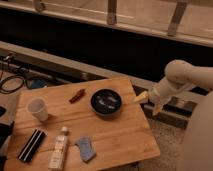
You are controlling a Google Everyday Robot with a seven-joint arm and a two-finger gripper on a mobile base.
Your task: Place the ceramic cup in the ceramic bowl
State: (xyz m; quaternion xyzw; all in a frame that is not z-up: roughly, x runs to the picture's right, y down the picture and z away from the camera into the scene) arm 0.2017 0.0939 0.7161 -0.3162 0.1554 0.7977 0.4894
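the wooden worktop (pixel 125 137) carries everything. the cup (pixel 38 109), small and white, stands upright toward 9 o'clock on the worktop, near its left edge, with nothing touching it. the bowl (pixel 106 101), round and black with pale streaks inside, sits toward 1 o'clock, well apart from the cup and with nothing in it. the gripper (pixel 149 100) hangs at the bowl's 3 o'clock, just beside its rim at the worktop's right edge, holding nothing; whether it is wide or narrow cannot be told. the pale arm (pixel 187 76) reaches in from 3 o'clock. a small reddish-brown thing (pixel 77 95) lies at the bowl's 9 o'clock, between bowl and cup. along the near edge lie a flat black case (pixel 31 145), a white bottle (pixel 59 150) and a blue cloth (pixel 85 148).
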